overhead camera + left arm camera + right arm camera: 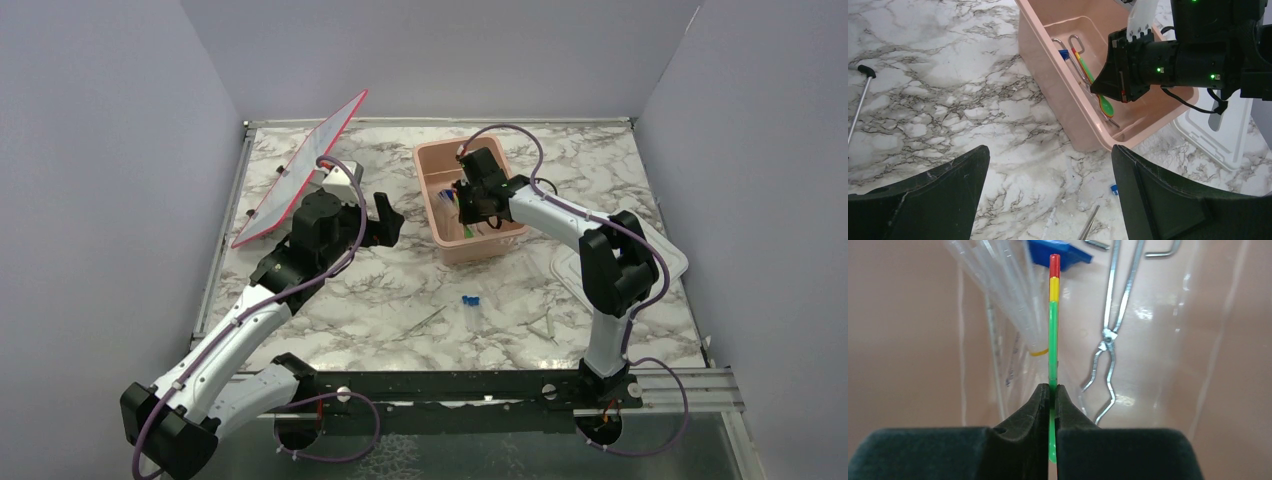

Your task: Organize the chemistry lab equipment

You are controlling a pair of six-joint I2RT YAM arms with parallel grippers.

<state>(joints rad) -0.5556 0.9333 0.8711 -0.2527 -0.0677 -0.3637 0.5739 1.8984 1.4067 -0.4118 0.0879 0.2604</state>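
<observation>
R arm point(560, 215) is reaching into the pink tub point(432, 152). R jaws are clenched on the green-yellow stick point(1052, 340), pinched flat between the pads. From the R wrist cam its long axis runs straight away from the jaws: green shaft, then a yellow band, red tip at the far end. L wrist cam shows the other end, a green spoon-shaped bit point(1106, 104) poking out below the jaws. So the stick runs roughly lengthwise in the tub, red end toward the far wall. Can't tell if it touches the tub floor.

Also in the tub:
- Thin clear pipettes point(1010, 292), fanned out left of the stick, same general direction.
- Metal tongs point(1108, 335) on the right, handle loops at the far end, tips toward the cam.
- A blue piece point(1060, 252) near the left wall.

There's faint blue print on one clear piece, too blurred to read.

L arm point(320, 225) is up over the surface point(380, 290), left of the tub. L jaws are released, spread wide w/ nothing between them.

Out on the surface, near the front, are clear tubes w/ blue caps point(471, 308), long axis near-to-far, caps on the far end. Metal tweezers point(428, 320) lie at a slant just left of them, and more pipettes point(547, 325) lie to the right.

The white lid point(665, 262) lies flat right of the tub. The red-edged panel point(300, 175) stands tilted at far left.
</observation>
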